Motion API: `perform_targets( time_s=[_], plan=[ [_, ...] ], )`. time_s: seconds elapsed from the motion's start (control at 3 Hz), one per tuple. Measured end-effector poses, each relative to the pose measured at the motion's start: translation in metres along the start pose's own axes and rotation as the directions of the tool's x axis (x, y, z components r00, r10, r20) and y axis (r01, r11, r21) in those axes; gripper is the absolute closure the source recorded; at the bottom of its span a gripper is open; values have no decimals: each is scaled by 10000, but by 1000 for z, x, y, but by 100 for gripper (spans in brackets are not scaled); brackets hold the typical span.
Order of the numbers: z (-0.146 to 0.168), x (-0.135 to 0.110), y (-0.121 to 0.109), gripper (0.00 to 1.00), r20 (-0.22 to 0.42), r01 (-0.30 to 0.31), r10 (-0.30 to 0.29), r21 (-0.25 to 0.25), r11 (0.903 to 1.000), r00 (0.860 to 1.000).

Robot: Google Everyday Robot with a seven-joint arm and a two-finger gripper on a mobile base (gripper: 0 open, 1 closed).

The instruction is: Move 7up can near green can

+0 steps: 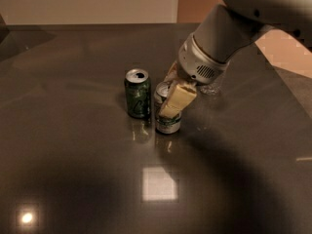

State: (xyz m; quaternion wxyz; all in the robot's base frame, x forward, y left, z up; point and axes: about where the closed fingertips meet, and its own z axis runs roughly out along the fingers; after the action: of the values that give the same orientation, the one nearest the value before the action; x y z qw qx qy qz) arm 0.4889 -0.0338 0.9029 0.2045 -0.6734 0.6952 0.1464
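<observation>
At frame centre, the end effector (171,101) releases the 7up can (168,124), upright just right of the green can (138,95) on the bench (73,169). The can is probably light, thin-walled and slippery: hold mid-body, moderate force.

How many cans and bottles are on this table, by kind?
Soda cans: 2, the green can and the 7up can beside it, being released by the hand.
Clear bottle: 1, mostly hidden behind the arm.
Total: 3.

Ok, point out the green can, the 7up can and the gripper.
green can (138,100), camera view, side wall.
7up can (168,124), camera view, lower label.
gripper (166,100), camera view, midway between fingertips, releasing the 7up can.
</observation>
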Motion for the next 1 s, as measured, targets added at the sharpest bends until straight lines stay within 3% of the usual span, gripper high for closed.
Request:
perform_targets(
  time_s=[1.0],
  plan=[
    [11,-8,-17,13,75,-202,203,-197,9996,9998]
  ],
)
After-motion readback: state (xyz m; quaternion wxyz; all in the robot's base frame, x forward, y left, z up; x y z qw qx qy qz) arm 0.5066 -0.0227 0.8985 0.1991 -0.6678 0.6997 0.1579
